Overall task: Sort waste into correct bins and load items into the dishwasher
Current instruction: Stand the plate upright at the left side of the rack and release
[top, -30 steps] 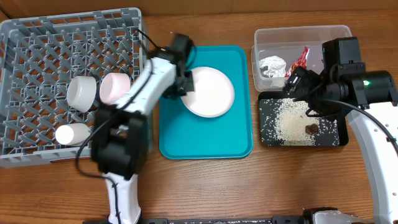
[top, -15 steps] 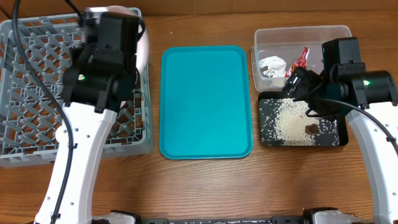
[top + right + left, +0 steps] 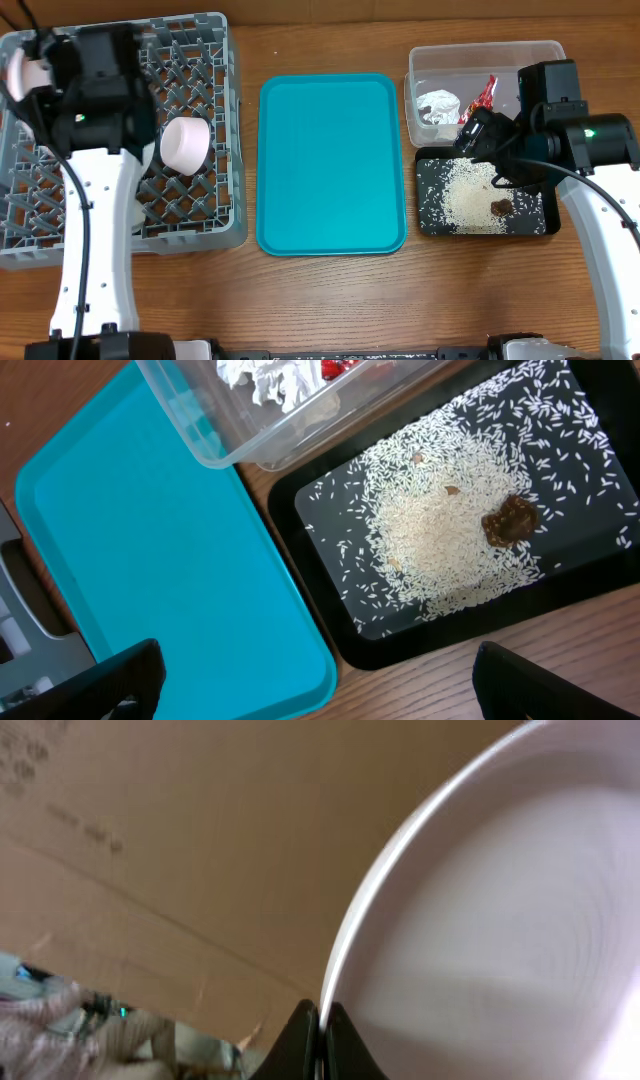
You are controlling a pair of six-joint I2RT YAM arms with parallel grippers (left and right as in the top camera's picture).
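Plate [image 3: 500, 900]: clamped by its rim in the left gripper [image 3: 320, 1016], fingers pinched together on the edge. From overhead it only shows as a pale sliver at the back-left corner of the rack [image 3: 190, 205], up by the left arm's wrist. Can't tell if it touches the rack. Wrist view behind it is mostly brown cardboard, blurred.

Rack: a small bowl [image 3: 185, 143] lies on its side among the pegs, right of the left arm. The arm hides most of the rack's middle.

Teal tray [image 3: 330, 165] sits between the rack and the bins.

Clear tub [image 3: 480, 58] is at back right, holding the red wrapper [image 3: 484, 94] and the white-silver scrap [image 3: 437, 105] side by side. The black tray [image 3: 428, 200] sits just in front of it, near or touching, hard to say which. Rice [image 3: 440, 530] is spread over most of the black tray, thickest in the middle, with the brown lump [image 3: 510, 520] on its right edge.

Right gripper [image 3: 315, 655]: fingers wide apart, holding nothing, hanging above where the tub meets the black tray.
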